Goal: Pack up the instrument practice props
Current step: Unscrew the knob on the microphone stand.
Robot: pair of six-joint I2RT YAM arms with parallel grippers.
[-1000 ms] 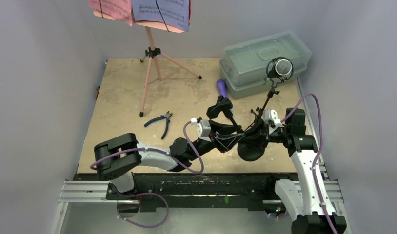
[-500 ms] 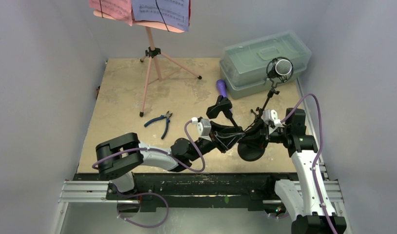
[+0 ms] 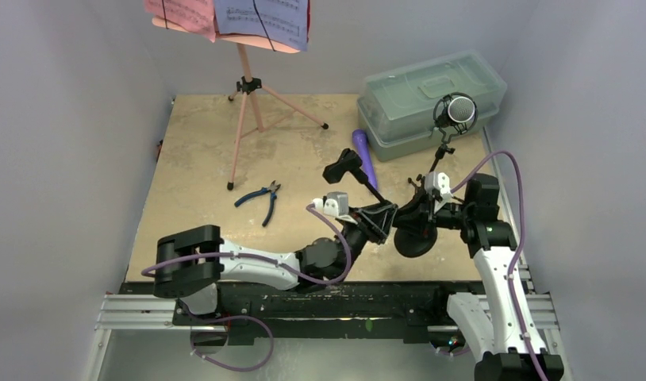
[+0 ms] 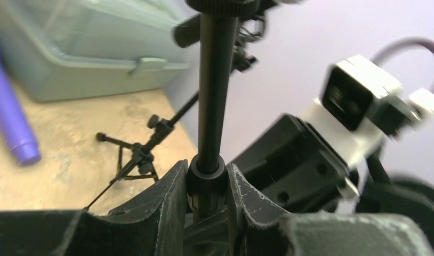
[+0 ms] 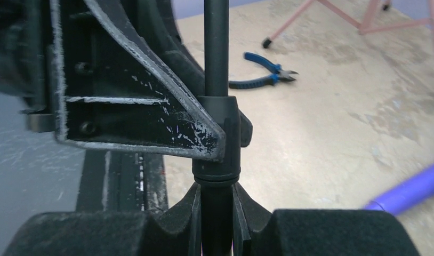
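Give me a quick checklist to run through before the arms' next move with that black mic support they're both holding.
1. Left pincer closed on the black mic support at its collar: ok.
2. Right pincer closed on the same pole, below the collar: ok.
3. Support's round base lifted off the table: cannot tell.
4. Greenish box open to take props: not ok, its lid is on.
5. Purple mic lying on the table, in neither pincer: ok.
6. Pliers lying apart from the support: ok.
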